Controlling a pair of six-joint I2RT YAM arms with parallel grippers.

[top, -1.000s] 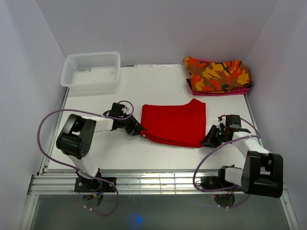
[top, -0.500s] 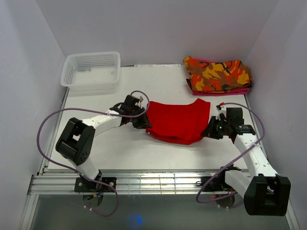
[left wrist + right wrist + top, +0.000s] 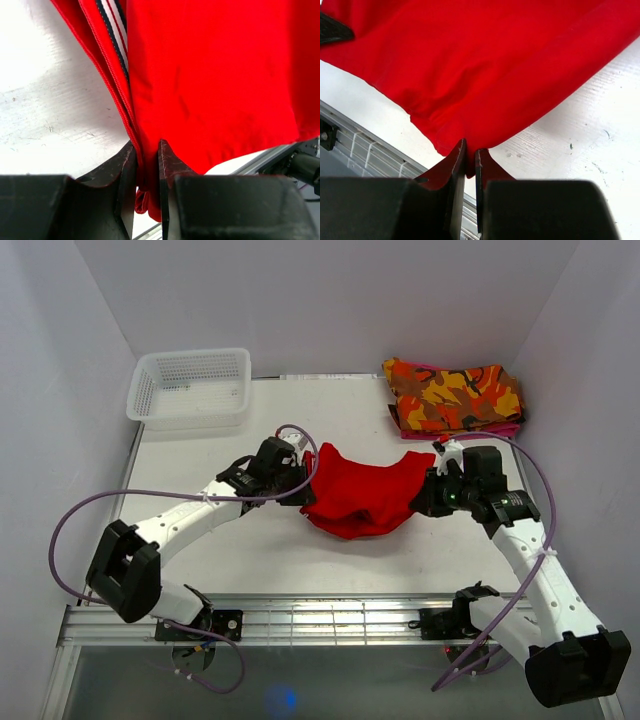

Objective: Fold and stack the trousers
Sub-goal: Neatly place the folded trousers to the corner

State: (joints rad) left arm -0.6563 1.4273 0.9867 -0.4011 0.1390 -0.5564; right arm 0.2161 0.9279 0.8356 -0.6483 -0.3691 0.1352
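Observation:
The folded bright red trousers (image 3: 362, 496) hang between my two grippers over the middle of the table, sagging in the centre. My left gripper (image 3: 305, 485) is shut on their left edge; in the left wrist view (image 3: 148, 165) the cloth (image 3: 215, 80) is pinched between the jaws, with a striped band showing. My right gripper (image 3: 430, 492) is shut on their right edge; in the right wrist view (image 3: 470, 162) the red cloth (image 3: 485, 65) is pinched between the jaws above the table.
A white mesh basket (image 3: 190, 388) stands at the back left. An orange-red-yellow camouflage garment (image 3: 453, 396) lies folded at the back right. The metal rail (image 3: 330, 620) runs along the table's near edge.
Both grippers have lifted the trousers off the table and carried them away from the near edge. The cloth, flat before, now sags between them.

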